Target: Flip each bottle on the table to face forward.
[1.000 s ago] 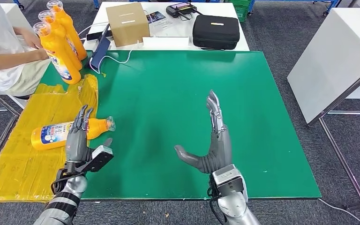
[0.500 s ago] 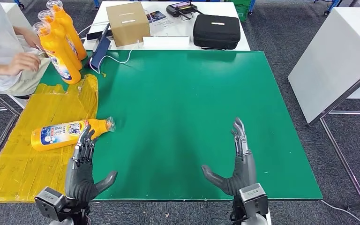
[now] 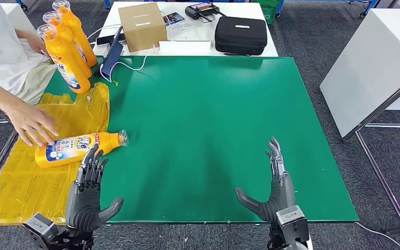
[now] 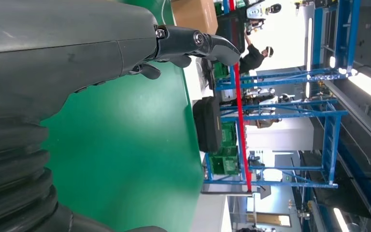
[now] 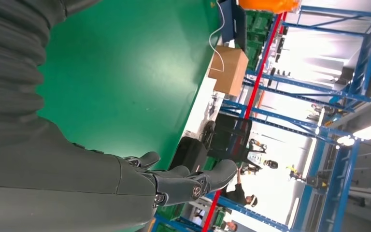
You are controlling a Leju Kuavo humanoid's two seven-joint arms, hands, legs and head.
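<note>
Fingers [image 3: 95,161] of the left hand [image 3: 86,195] and right hand [image 3: 276,192] spread apart, holding nothing, while a person's hand [image 3: 28,122] touches the lying bottle [image 3: 75,148] on the table [image 3: 198,104].

Wide green surface [image 3: 203,114] open across middle and right, nothing standing on it between left hand [image 3: 86,195] and right hand [image 3: 273,195]. Both hands raised well above table at near edge, fingers spread, holding nothing. Lying bottle [image 3: 75,147] just ahead of left fingers [image 3: 94,159], on yellow sheet [image 3: 26,177] at left edge. Person's hand [image 3: 31,125] touching bottle's left end, blocking approach from left. Three upright bottles [image 3: 65,47] crowding far left corner. Cardboard box [image 3: 141,25] and black case [image 3: 239,34] beyond far edge.
</note>
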